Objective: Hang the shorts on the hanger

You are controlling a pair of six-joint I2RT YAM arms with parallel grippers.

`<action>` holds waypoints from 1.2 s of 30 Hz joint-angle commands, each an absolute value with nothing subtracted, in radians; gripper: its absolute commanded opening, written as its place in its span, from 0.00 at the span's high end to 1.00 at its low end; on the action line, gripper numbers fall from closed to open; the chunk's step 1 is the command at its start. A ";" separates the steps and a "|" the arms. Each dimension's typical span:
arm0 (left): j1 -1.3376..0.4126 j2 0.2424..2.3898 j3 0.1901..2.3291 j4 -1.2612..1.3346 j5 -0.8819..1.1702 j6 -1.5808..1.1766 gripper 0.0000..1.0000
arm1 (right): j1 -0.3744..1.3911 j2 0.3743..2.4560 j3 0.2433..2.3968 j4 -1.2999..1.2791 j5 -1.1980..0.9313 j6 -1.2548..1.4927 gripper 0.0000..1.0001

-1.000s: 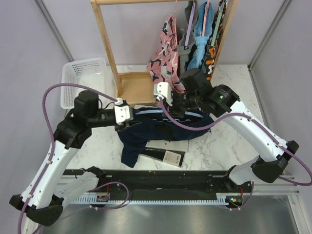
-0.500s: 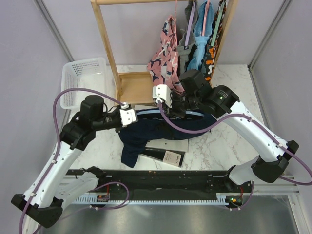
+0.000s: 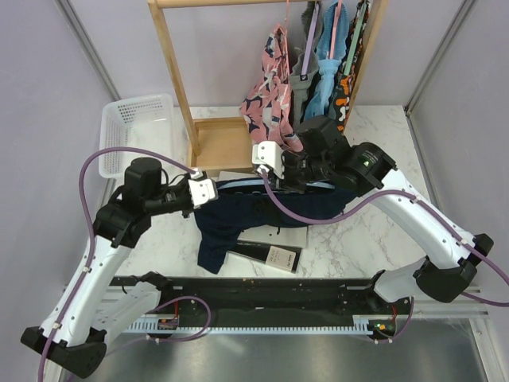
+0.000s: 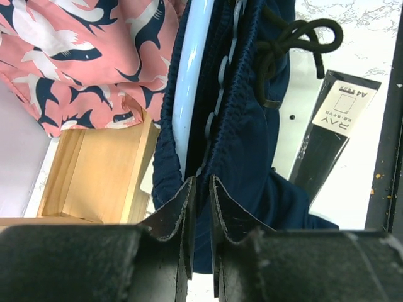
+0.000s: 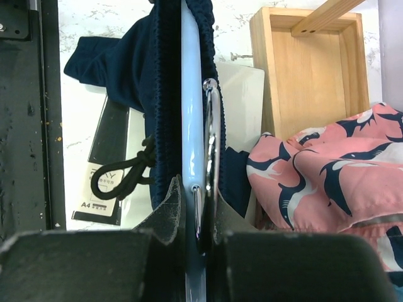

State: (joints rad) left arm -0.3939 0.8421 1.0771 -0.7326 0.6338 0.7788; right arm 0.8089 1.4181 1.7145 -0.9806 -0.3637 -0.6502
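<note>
The light-blue hanger [image 3: 242, 185] is held level above the table, with the navy shorts [image 3: 238, 216] draped from it and one leg trailing down to the left. My right gripper [image 5: 196, 189] is shut on the hanger [image 5: 189, 94] at its middle, beside the metal hook [image 5: 211, 126]. My left gripper [image 4: 201, 185] is shut on the shorts [image 4: 252, 145] at their gathered waistband, right beside the hanger's bar [image 4: 192, 82]. The black drawstring [image 4: 289, 44] dangles loose. From above, the left gripper [image 3: 216, 191] is at the hanger's left end and the right gripper [image 3: 277, 175] near its centre.
A wooden rack [image 3: 176, 79] with a box base [image 3: 223, 143] stands behind, carrying a pink shark-print garment [image 3: 270, 87] and blue and orange-black clothes [image 3: 334, 64]. A white basket [image 3: 139, 127] is at the far left. A black A4 pack [image 3: 266, 256] lies under the shorts.
My left gripper has closed on the shorts' waistband at the hanger's left end, and its arm has shifted slightly. The right gripper keeps its hold on the hanger.
</note>
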 commanded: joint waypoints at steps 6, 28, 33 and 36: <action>-0.351 0.861 1.054 -0.752 0.485 0.756 0.82 | 0.810 1.322 1.747 -0.980 -0.394 -0.664 1.00; -0.400 0.919 1.278 -0.495 0.612 0.809 0.37 | 0.798 1.542 2.068 -1.066 -0.241 -0.350 1.00; -0.569 0.965 1.269 -0.407 0.502 0.925 0.38 | 0.807 1.597 2.166 -1.066 -0.259 -0.318 1.00; -0.592 0.980 1.249 -0.312 0.456 0.951 0.43 | 0.810 1.605 2.174 -1.063 -0.302 -0.286 1.00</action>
